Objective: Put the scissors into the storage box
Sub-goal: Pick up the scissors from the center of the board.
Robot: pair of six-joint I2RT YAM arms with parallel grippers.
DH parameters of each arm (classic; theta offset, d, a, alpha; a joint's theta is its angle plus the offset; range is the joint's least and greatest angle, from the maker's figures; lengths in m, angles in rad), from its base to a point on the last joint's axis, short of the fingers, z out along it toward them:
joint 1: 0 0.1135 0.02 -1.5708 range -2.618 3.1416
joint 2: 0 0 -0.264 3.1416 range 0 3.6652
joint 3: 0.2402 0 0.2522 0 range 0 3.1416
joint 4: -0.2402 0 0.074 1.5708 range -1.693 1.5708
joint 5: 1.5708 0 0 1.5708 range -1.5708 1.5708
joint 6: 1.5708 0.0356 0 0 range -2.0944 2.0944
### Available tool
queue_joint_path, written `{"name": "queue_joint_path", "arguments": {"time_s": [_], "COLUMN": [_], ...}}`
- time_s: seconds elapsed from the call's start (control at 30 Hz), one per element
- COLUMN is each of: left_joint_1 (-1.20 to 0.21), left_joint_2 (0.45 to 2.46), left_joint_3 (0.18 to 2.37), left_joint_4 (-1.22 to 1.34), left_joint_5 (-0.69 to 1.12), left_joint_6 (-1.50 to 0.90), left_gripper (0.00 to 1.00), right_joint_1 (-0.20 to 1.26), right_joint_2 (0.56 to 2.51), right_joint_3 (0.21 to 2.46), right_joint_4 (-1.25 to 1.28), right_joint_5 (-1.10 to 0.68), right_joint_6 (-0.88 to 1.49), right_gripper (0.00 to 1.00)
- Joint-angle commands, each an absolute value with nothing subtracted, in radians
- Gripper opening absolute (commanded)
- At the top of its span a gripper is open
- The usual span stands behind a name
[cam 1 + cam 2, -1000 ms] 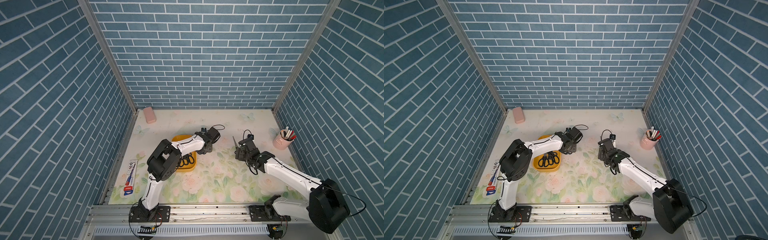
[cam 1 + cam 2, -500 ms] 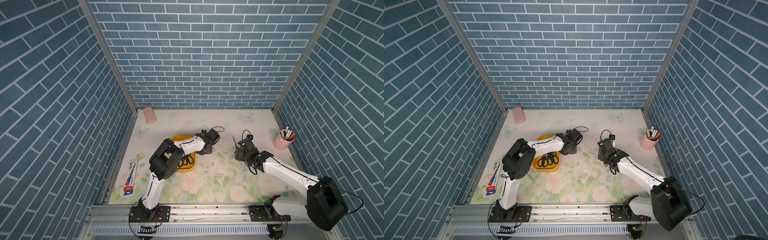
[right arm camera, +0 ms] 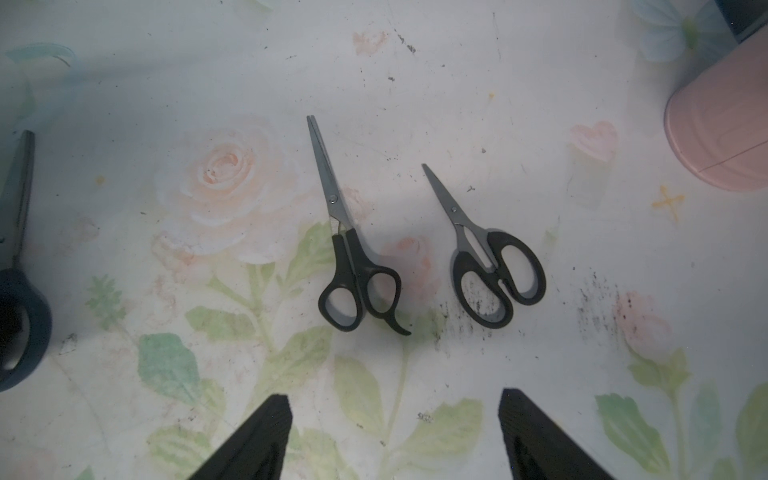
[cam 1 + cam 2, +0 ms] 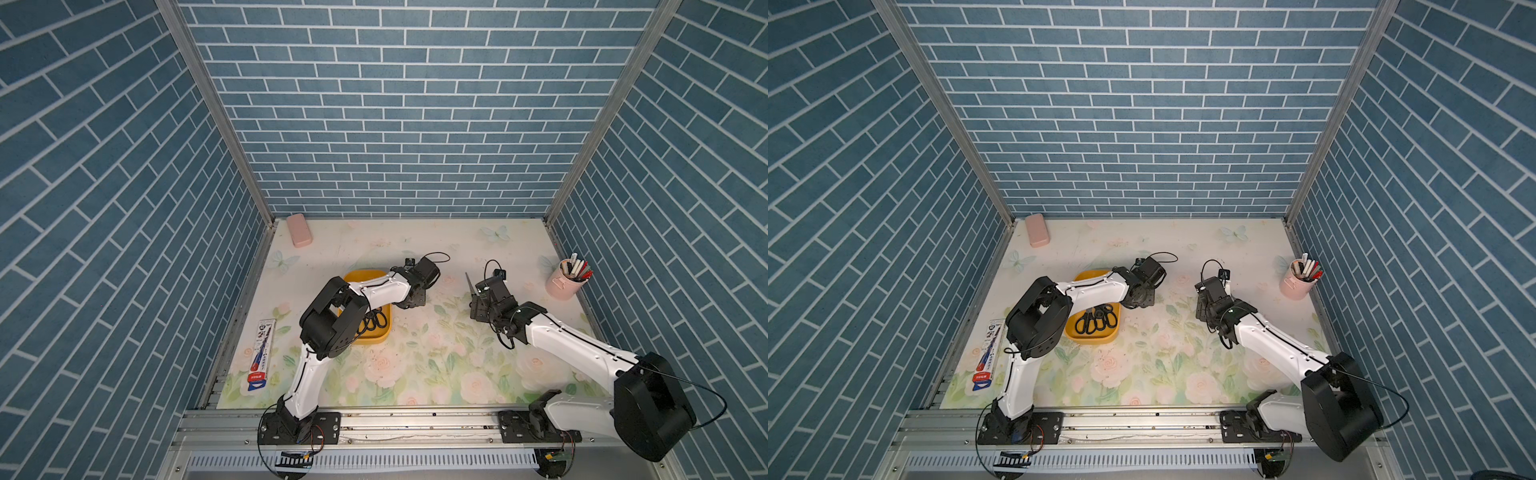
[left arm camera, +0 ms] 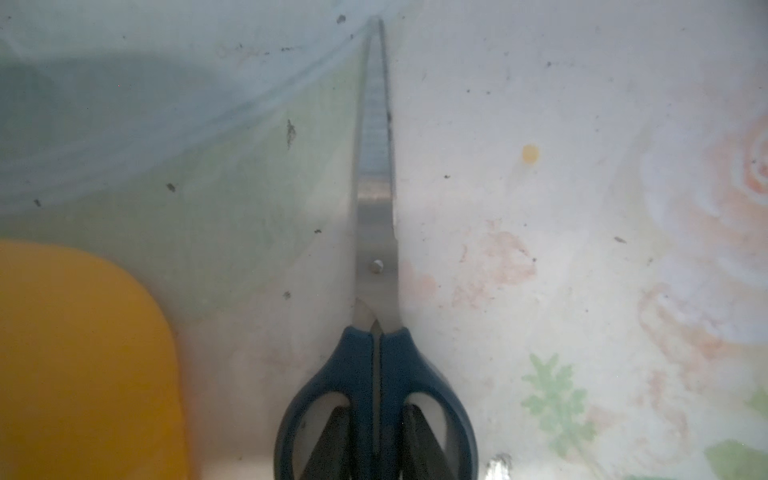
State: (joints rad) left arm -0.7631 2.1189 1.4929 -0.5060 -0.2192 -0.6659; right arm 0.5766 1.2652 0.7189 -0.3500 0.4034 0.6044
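The left gripper has just narrowed. Its fingers now sit inside the loops of the long scissors and pinch the handle shanks, so a grasp looks made. I can't tell whether the pair has left the tabletop. It sits just right of the storage box, not yet in it. That box holds what looks like three pairs. The right gripper hangs wide open and empty, as before, over a slim pair and a stubbier pair. The pink cup, far right, holds pens.
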Motion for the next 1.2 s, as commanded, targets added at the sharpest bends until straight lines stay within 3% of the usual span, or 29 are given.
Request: {"name": "queue_joint_path", "arguments": {"time_s": [0.0,0.43,1.17], "left_joint_1": [-0.758,-0.758,-0.761], "left_joint_2": [2.157,2.147,2.042], "left_joint_3": [1.477,1.494,1.583], "left_joint_4": [-0.532,-0.532,-0.588], "left_joint_5": [-0.198,-0.185,-0.206], "left_joint_6": [-0.651,-0.619,-0.588], "left_gripper": [0.2,0.0,0.0], "right_joint_1": [0.572,0.571,0.566], "right_joint_2": [1.277,1.279,1.264], "right_joint_3": [0.716,0.718,0.719], "right_joint_4": [-0.342,-0.335,-0.331], "right_joint_5": [0.41,0.408,0.423], "right_joint_6": [0.595,0.597,0.597], "right_gripper": [0.83,0.83,0.83]}}
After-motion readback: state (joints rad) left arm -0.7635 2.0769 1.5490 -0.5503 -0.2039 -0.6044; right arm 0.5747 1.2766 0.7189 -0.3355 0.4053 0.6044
